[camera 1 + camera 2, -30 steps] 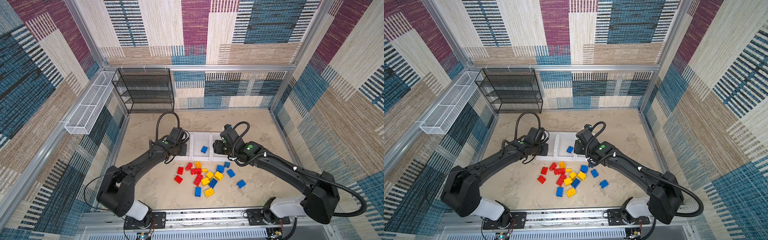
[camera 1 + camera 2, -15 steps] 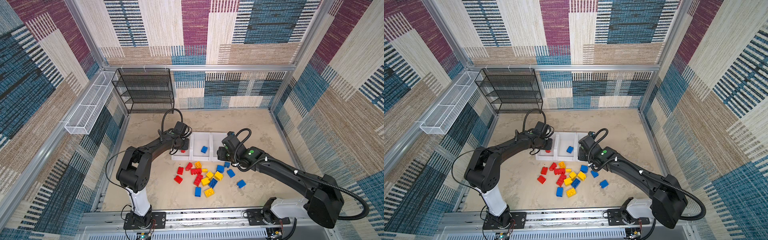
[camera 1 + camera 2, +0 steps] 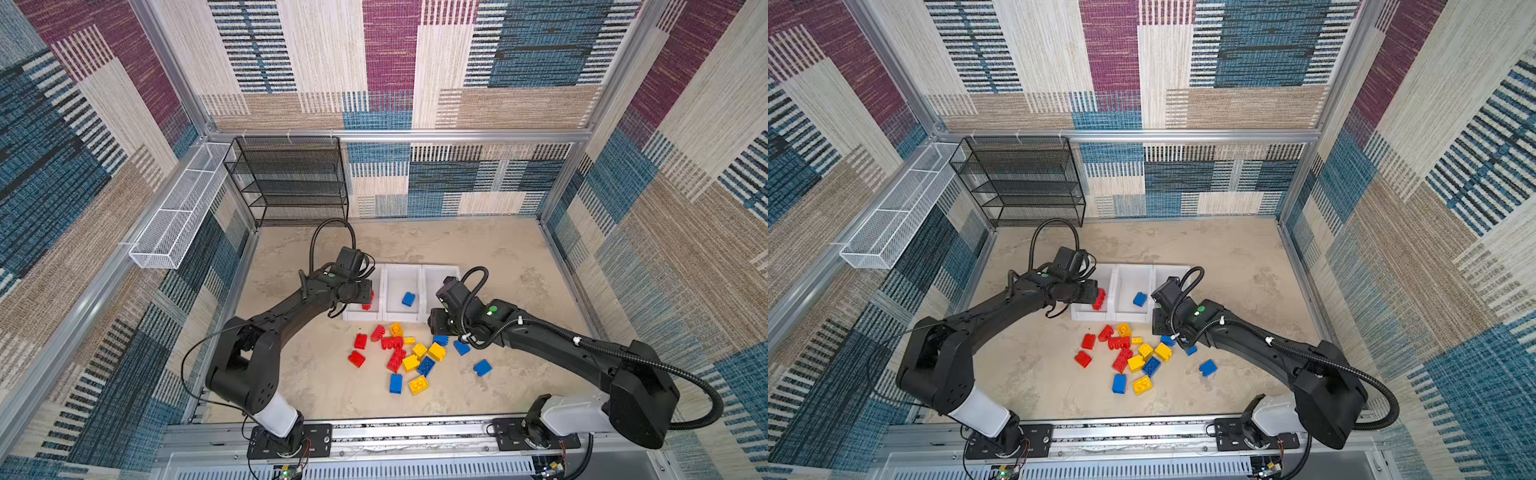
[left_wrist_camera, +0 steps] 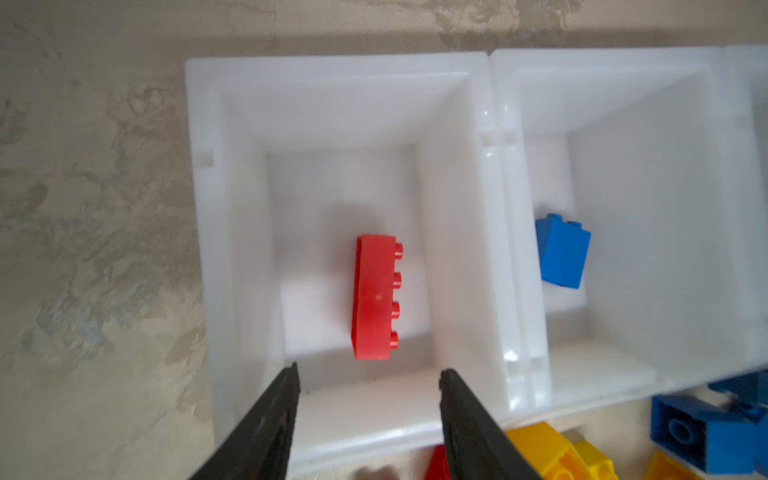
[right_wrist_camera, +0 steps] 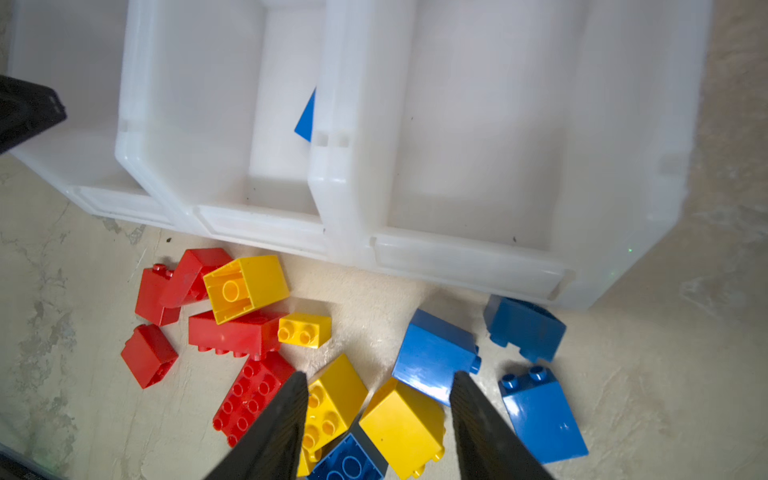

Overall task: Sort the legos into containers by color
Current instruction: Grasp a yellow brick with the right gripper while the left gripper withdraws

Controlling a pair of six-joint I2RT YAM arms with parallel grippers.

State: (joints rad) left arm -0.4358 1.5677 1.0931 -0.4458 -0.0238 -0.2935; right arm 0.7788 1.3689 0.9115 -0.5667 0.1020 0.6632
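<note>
Broadly, the beige marbled tabletop (image 3: 498, 257) carries the row of three joined white plastic bins (image 3: 440, 272), and sorting is only begun: most of the loose red, blue and yellow studded bricks (image 3: 419, 351) lie in a heap just in front of the bins. The left gripper (image 4: 369, 370) hangs over the end bin with its jaws spread and nothing between them. The long red studded brick (image 4: 374, 297) lies on its side on that bin's floor, free of the fingers. A single blue brick (image 4: 563, 253) sits in the middle bin, and the third bin shows none. For the left arm the sound move is to lift straight up clear of the bin wall before swinging toward the red pieces. The right gripper (image 5: 379, 374) hovers low above the heap, jaws likewise spread and empty, with a plain yellow brick (image 5: 401, 428) and a tilted blue brick (image 5: 432, 357) both under the gap; which one it is aiming at I cannot tell. Those two lie close together, so it should centre on one, straddle its flat sides, and close only when the neighbour is outside the jaws.
</note>
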